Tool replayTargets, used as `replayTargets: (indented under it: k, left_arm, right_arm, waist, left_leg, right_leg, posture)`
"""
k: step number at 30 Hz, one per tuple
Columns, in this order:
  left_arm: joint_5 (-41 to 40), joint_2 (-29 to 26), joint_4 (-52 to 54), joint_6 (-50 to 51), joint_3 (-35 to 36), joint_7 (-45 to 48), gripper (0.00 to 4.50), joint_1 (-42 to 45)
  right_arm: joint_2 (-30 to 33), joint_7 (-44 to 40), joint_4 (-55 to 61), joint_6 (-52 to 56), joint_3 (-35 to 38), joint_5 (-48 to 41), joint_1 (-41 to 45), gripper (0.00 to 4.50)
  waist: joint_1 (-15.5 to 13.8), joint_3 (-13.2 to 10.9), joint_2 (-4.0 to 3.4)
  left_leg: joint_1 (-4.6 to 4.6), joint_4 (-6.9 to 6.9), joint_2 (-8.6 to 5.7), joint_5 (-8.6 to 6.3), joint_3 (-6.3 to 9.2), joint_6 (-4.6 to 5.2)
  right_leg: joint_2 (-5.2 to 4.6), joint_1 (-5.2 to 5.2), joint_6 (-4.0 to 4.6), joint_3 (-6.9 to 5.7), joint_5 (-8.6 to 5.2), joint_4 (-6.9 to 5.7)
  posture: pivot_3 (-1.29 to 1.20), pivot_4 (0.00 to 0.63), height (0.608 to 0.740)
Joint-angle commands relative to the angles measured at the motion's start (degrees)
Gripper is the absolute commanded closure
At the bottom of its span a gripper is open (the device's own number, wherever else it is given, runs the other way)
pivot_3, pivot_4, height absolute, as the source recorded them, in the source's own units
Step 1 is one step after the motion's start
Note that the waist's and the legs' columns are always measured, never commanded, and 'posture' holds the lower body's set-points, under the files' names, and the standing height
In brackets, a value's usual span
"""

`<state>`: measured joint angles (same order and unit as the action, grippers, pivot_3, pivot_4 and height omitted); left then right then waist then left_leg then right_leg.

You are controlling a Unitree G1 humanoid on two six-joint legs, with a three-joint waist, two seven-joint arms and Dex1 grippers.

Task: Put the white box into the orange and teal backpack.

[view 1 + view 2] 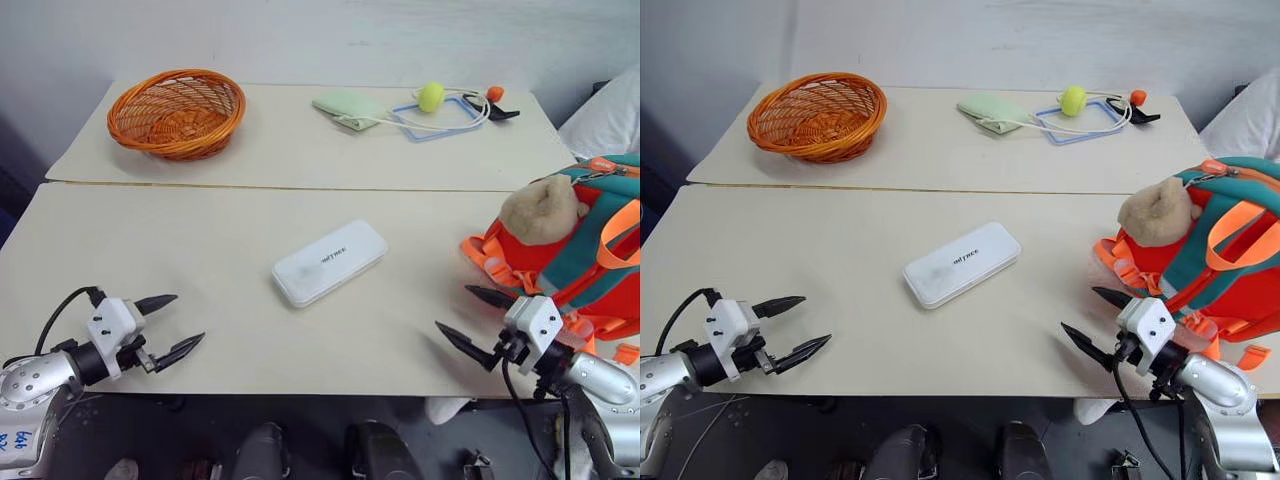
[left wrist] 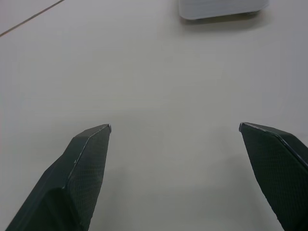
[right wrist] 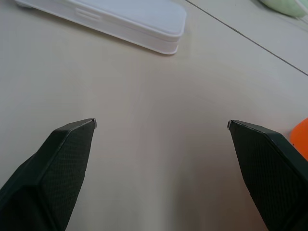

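Illegible dark lettering on white box

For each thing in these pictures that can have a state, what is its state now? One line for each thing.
white box: closed, lying flat on the table, not held.
orange and teal backpack: lying at the table's right edge, plush toy on it.
wicker basket: upright, nothing seen inside.
left gripper: open, holding nothing.
right gripper: open, holding nothing.

White box lies flat mid-table (skewed); orange and teal backpack sits well right.
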<state>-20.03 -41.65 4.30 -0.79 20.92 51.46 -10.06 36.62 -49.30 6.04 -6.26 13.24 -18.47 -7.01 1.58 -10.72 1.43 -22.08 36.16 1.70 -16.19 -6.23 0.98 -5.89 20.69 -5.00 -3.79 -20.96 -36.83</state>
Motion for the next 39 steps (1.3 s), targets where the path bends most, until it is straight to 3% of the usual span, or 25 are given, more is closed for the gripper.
replayTargets:
  k: [1,7,10,17,22,25,26,31,39]
  left_arm:
    - [-0.43,-0.15,1.74,-0.09,0.04,-0.23,0.02,0.76]
    - [-2.57,-0.44,4.53,8.95,-1.88,-1.26,0.02,2.66]
    - [-4.35,0.90,8.41,13.96,-4.30,-2.57,0.00,4.52]
    - [-1.64,6.32,16.75,21.56,-11.27,-11.78,2.24,8.08]
    - [0.06,10.34,19.32,26.02,-14.15,-18.54,3.45,8.99]
    - [0.65,12.97,19.16,28.38,-15.99,-21.33,4.39,9.29]
    - [0.79,13.58,19.26,28.63,-16.68,-21.67,4.46,9.46]
    - [1.11,16.50,18.66,29.10,-18.51,-23.53,4.46,11.83]
    - [1.87,16.39,15.21,29.32,-18.21,-23.66,4.46,14.84]
  right_arm:
    - [0.32,-0.57,-0.04,-1.78,-0.38,0.49,1.30,0.00]
    - [-1.87,2.40,3.23,6.70,-4.13,-1.50,7.31,0.00]
    - [-4.17,7.66,4.38,12.19,-8.74,3.21,12.80,0.53]
    - [-11.04,22.70,-2.20,15.47,-15.00,16.70,21.70,3.03]
    - [-14.77,30.28,-10.07,13.30,-15.65,21.72,26.12,4.41]
    - [-16.79,33.32,-15.54,10.58,-16.56,23.86,28.41,4.50]
    - [-17.47,34.05,-17.34,9.51,-16.69,24.15,29.20,4.50]
    - [-20.97,33.01,-26.39,5.20,-17.10,22.55,33.52,4.50]
    - [-21.93,19.85,-30.59,-0.09,-18.09,16.73,34.63,4.50]
  waist:
    - [0.00,0.00,0.00]
    - [0.20,0.00,0.00]
    - [0.19,-0.01,-0.02]
    - [0.01,-0.02,-0.03]
    - [0.07,-0.02,-0.03]
    - [0.21,-0.02,-0.03]
    - [0.22,-0.02,-0.03]
    - [0.45,0.00,0.00]
    - [0.79,0.01,0.01]
  left_leg:
    - [0.00,0.00,0.00,0.01,0.01,-0.02]
    - [-0.01,0.12,-0.01,0.03,0.00,-0.04]
    - [0.01,0.14,0.01,0.03,0.02,0.00]
    - [-0.13,0.13,-0.07,0.20,0.12,-0.33]
    - [-0.17,0.25,-0.07,0.21,0.10,-0.31]
    - [-0.13,0.24,-0.02,0.25,0.10,-0.36]
    - [-0.13,0.24,0.01,0.26,0.11,-0.38]
    - [-0.10,0.25,0.05,0.32,0.09,-0.43]
    - [-0.09,0.25,0.09,0.37,0.10,-0.47]
  right_leg:
    - [0.00,-0.01,0.00,-0.03,0.00,0.00]
    - [0.00,-0.07,-0.01,-0.04,0.00,-0.04]
    - [0.00,-0.04,-0.01,-0.02,0.00,-0.15]
    - [0.00,0.02,-0.01,-0.13,0.00,-0.13]
    - [0.02,0.02,-0.02,-0.12,0.01,-0.17]
    - [0.09,0.01,-0.02,-0.11,0.01,-0.20]
    - [0.13,0.02,-0.01,-0.11,0.01,-0.22]
    - [0.20,0.00,-0.01,-0.08,0.01,-0.23]
    - [0.25,-0.01,-0.01,-0.08,0.01,-0.28]
  posture:
    - [0.00,0.150,0.740]
    - [0.00,0.150,0.740]
    - [0.00,0.150,0.740]
    - [0.00,0.150,0.740]
    - [0.00,0.150,0.740]
    - [0.00,0.150,0.740]
    - [0.00,0.150,0.740]
    - [0.00,0.150,0.740]
    - [0.00,0.150,0.740]
